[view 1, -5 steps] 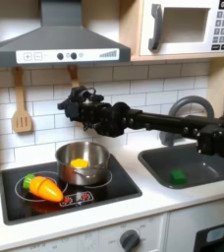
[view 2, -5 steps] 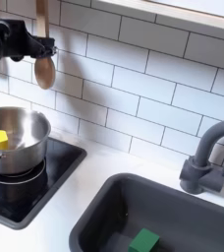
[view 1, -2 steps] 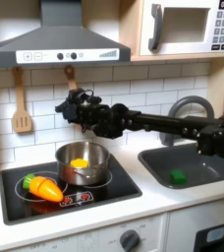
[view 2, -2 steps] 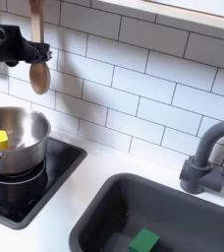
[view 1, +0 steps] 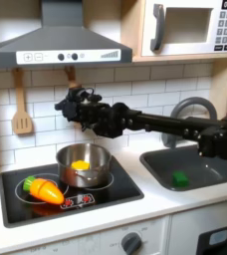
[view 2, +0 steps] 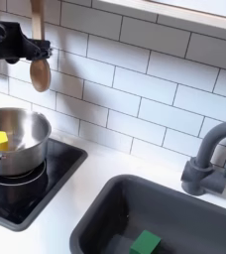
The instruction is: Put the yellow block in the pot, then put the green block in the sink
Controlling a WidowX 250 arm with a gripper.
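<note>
yellow block (view 1: 79, 164) in pot (view 1: 84, 165), green block (view 1: 180, 177) in sink (view 1: 188, 166), claw (view 1: 66, 103) above pot

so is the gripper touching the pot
Apart. In the first exterior view the gripper hangs above the pot, with tiled wall showing between them.

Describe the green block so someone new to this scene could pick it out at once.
Find the sink, the dark grey basin below the arched faucet at the first exterior view's right. The green block lies on its floor, also seen in the second exterior view. It is the sink's lone item, small, dark green and boxy, unlike the carrot with leafy green top on the stove.
</note>
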